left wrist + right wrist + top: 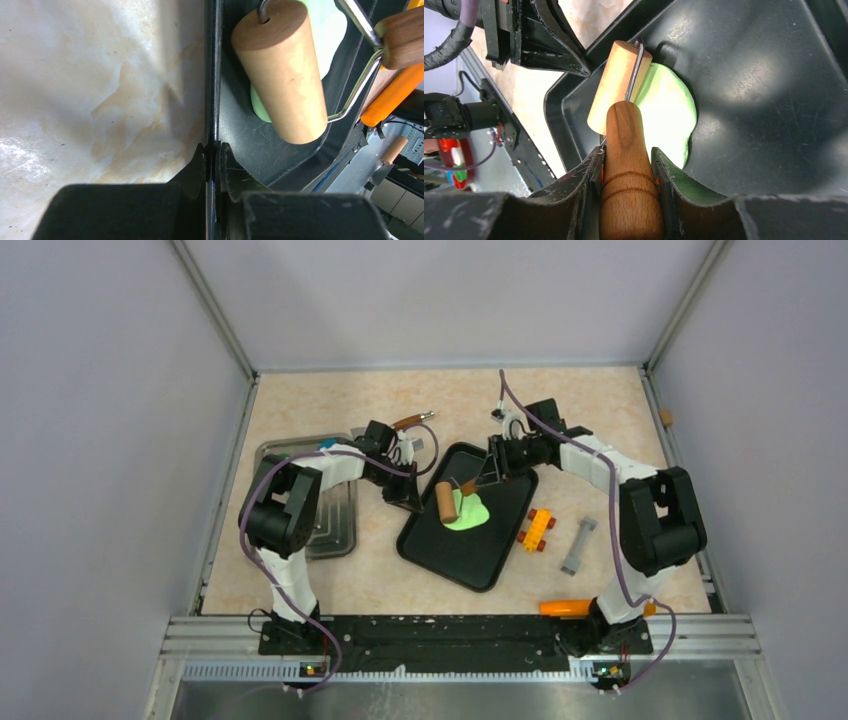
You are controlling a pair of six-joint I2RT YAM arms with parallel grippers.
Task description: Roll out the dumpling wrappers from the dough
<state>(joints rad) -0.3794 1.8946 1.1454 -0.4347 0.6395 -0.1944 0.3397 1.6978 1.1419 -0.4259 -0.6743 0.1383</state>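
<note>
The dough is a flattened lime-green blob on the black tray. A wooden roller lies across the dough's left edge. My right gripper is shut on the roller's brown handle, and the pale drum rests on the dough. My left gripper is shut on the tray's left rim, close beside the drum. The dumpling wrappers are out of view.
A metal tray sits at the left behind my left arm. A brown-handled tool lies behind the black tray. Right of the black tray are an orange toy brick, a grey piece and an orange tool.
</note>
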